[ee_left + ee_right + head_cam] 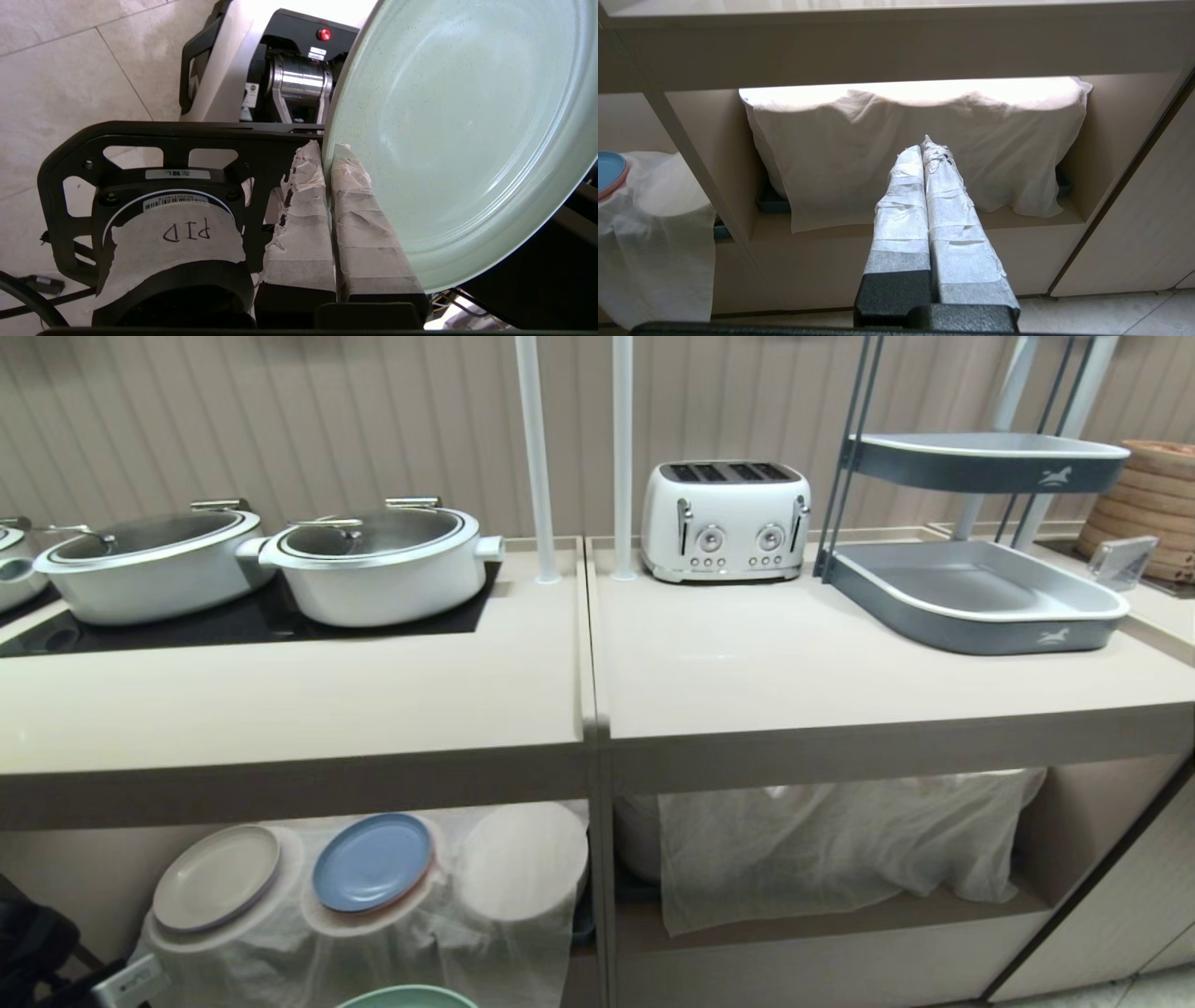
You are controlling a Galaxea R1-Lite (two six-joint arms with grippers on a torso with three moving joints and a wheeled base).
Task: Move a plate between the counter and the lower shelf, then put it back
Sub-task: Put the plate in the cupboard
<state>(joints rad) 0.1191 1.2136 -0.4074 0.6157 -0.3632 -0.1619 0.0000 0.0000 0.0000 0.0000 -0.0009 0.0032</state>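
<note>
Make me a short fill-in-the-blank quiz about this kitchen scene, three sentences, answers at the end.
1. The left gripper is shut on the rim of the mint-green ____.
2. Behind the counter's bare part stands a white ____ with four slots.
3. On the lower shelf, between the cream plate and a cloth-covered stack, lies a ____ plate.

Answers: plate; toaster; blue

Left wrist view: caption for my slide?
Left gripper pinches the mint-green plate by its rim, jaws shut on it, above the tiled floor.

White toaster sits beside the grey tray rack.
</note>
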